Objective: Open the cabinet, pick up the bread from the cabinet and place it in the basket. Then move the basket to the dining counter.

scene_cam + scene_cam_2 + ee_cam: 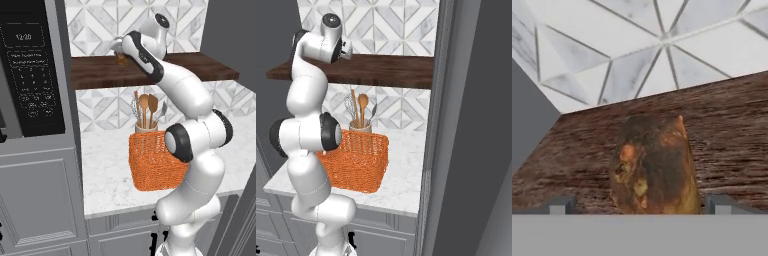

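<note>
A: What is hiding behind the robot arm point(175, 85)?
B: Most of the bread point(121, 59) and a corner of the basket point(155, 162). The picture edge is cutting off the microwave point(30, 75).

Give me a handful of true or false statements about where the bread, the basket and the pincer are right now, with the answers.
1. The bread sits on the dark wooden shelf. True.
2. The pincer is closed on the bread. False: its tips stand apart on either side of the bread, open.
3. The orange basket stands on the white worktop. True.
4. The bread is already in the basket. False: it is up on the shelf.
5. A holder of wooden utensils stands behind the basket. True.
</note>
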Tool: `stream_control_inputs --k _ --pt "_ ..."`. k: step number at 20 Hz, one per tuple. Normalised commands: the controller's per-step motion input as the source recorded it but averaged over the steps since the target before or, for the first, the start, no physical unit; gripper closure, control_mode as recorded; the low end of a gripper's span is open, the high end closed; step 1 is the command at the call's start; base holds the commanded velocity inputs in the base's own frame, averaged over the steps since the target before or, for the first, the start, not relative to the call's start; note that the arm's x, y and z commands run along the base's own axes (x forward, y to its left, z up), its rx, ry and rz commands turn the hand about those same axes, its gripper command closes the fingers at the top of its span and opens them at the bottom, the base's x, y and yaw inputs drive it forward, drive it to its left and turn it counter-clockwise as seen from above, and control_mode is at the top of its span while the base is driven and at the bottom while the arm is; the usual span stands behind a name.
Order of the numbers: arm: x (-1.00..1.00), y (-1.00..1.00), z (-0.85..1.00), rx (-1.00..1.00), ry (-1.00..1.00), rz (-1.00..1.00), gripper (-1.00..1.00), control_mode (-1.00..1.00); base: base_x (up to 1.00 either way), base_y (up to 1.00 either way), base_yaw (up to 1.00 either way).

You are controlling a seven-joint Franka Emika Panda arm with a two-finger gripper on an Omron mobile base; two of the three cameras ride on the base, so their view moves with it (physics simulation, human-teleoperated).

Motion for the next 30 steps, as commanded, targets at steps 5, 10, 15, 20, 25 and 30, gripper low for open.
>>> stream_control_inputs --k 5,10,15,20,25,30 --pt "0.28 0.04 -0.01 0.0 0.0 0.0 -1.0 -1.0 0.0 0.0 0.0" --pt "0.19 0.0 -0.01 0.0 0.0 0.0 -1.0 -1.0 0.0 0.0 0.0" --pt "0.01 0.0 -0.02 0.0 -0.01 0.0 -1.0 -1.0 0.0 0.0 0.0" --pt "0.0 -0.01 -0.31 0.0 -0.02 0.0 1.0 -1.0 0.0 0.0 0.0" --pt "0.0 -0.14 -0.47 0.0 -0.08 0.0 1.0 -1.0 0.0 0.0 0.0" --pt "-0.58 -0.24 -0.03 0.0 -0.06 0.0 1.0 -1.0 0.0 0.0 0.0"
